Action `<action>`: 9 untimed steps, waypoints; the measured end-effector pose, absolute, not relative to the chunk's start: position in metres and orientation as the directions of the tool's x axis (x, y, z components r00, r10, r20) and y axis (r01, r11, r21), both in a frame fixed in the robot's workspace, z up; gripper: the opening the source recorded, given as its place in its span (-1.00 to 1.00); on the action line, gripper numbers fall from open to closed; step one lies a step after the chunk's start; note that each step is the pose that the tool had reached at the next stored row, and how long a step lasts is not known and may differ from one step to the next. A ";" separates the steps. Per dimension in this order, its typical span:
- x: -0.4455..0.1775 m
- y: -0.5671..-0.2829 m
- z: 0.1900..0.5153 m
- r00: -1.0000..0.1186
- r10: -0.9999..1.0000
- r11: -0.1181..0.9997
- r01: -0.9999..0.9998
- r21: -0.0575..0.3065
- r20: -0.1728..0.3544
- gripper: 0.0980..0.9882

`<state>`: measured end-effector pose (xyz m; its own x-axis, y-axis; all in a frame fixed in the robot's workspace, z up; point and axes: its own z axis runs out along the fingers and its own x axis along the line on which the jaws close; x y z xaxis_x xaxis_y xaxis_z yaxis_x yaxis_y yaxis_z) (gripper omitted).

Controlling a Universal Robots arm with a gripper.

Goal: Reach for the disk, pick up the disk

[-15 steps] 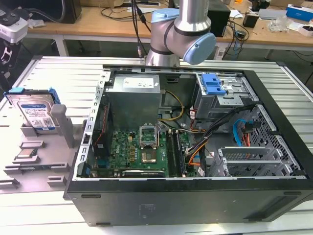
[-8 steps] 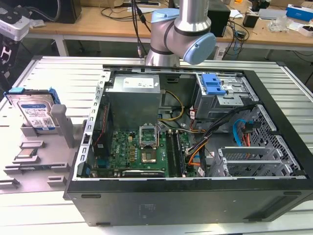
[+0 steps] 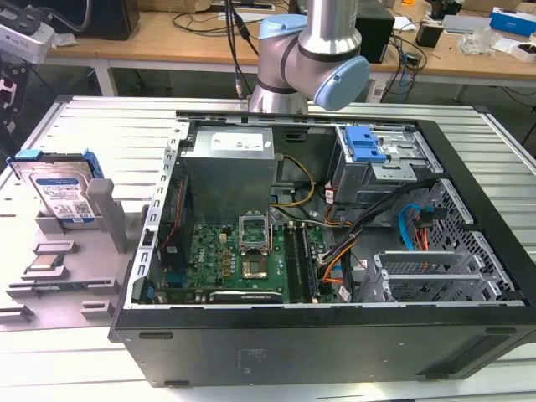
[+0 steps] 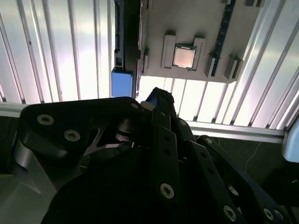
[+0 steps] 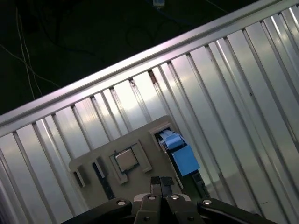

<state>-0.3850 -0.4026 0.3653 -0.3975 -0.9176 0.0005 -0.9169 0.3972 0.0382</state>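
Observation:
The disk [image 3: 63, 191] is a silver hard drive with a white-and-blue label. It stands on edge in a grey holder [image 3: 100, 213] at the exterior view's left. Both wrist views look down on its blue side bracket [image 5: 183, 156] [image 4: 121, 83] from well above. My gripper [image 5: 160, 183] hangs high over the grey fixture plate [image 5: 140, 140], with its two black fingers pressed together and nothing between them. In the second wrist view one black fingertip [image 4: 160, 99] points toward the plate beside the blue bracket. The gripper is far from touching the disk.
A small square silver processor chip [image 5: 125, 160] [image 4: 183, 57] lies in a recess of the fixture plate beside the disk. An open black computer case [image 3: 251, 343] takes up the middle of the ribbed metal table [image 3: 100, 134]. The arm's joints [image 3: 310, 59] rise behind it.

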 end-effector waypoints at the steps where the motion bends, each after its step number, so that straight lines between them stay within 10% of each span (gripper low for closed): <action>1: -0.385 -0.403 0.365 -0.382 -0.924 0.381 -0.924 0.038 0.000 -0.98; 9: -0.385 -0.403 0.365 -0.265 -0.964 0.265 -0.963 0.038 0.000 -0.98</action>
<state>-0.3850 -0.4027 0.3653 -0.2652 -0.9642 0.0005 -0.9635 0.2650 0.0382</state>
